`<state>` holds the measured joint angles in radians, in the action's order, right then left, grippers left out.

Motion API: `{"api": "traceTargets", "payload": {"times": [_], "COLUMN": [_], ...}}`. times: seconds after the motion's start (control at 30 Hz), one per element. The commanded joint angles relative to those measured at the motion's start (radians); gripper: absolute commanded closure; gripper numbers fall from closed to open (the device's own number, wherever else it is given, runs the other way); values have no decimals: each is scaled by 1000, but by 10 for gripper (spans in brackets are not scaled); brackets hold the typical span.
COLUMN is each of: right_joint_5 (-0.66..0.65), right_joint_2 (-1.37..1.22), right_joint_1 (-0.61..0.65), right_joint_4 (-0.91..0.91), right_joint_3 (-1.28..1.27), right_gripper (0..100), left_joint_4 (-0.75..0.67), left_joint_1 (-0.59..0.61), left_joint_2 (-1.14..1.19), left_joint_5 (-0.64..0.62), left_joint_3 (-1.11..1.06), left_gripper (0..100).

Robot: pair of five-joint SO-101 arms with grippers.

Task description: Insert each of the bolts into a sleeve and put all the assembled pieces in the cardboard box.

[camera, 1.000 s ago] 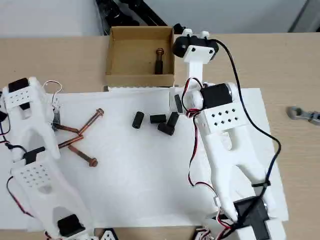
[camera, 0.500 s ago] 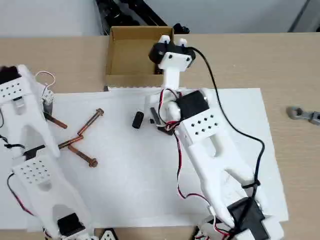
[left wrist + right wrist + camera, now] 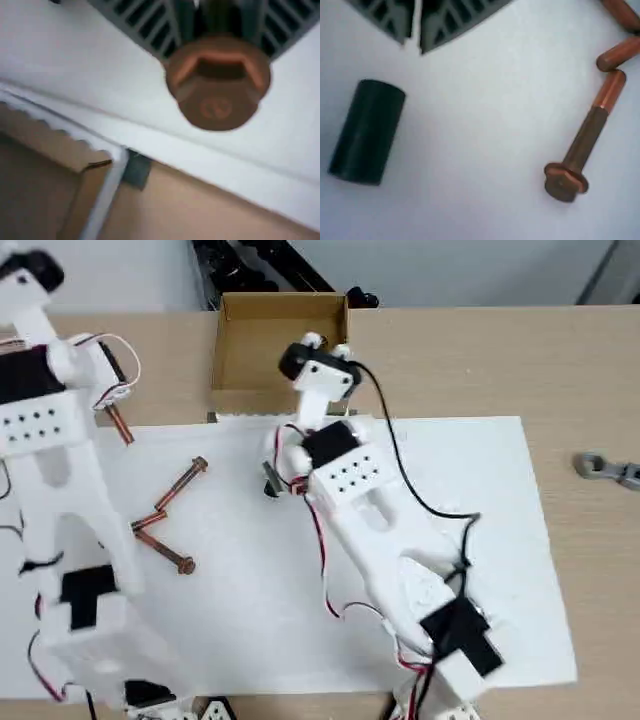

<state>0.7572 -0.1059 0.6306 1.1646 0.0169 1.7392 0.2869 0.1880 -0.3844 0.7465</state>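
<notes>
Right wrist view: right gripper [image 3: 417,30] fingers pressed together, bare white sheet [image 3: 480,125] around them, sleeve [image 3: 367,132] lying just beside. Left gripper [image 3: 217,20] pinches bolt [image 3: 217,82], its axis across the fingers, head toward the camera.

Pale wooden table [image 3: 560,360]: large white paper sheet [image 3: 250,620], open brown cardboard box [image 3: 255,355] at sheet's far edge, silver metal wrench [image 3: 605,468] well apart.

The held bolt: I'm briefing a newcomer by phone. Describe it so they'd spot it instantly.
Find the white sheet on the table, then its far corner left of the cardboard box. There the left pincer grips a copper bolt slanting above the sheet; it alone is lifted, while the other bolts lie flat.
</notes>
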Motion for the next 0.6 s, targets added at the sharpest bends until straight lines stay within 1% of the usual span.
{"api": "traceTargets", "payload": {"times": [0.0, 0.1, 0.3, 0.57], "right_joint_5": [18, 20, 15, 21], "right_joint_2": [-44, -74, -87, -199], "right_joint_1": [10, 15, 12, 8], "right_joint_4": [-12, -12, -13, -28], "right_joint_3": [86, 127, 135, 143], "right_gripper": [887, 838, 836, 835], "left_joint_4": [6, 12, 12, 12], "left_joint_1": [-5, -3, -6, -8], "left_joint_2": [-137, -187, -273, -308], "left_joint_5": [12, 38, 68, 66], "left_joint_3": [41, 39, 39, -5], "left_gripper": [995, 995, 995, 995]}}
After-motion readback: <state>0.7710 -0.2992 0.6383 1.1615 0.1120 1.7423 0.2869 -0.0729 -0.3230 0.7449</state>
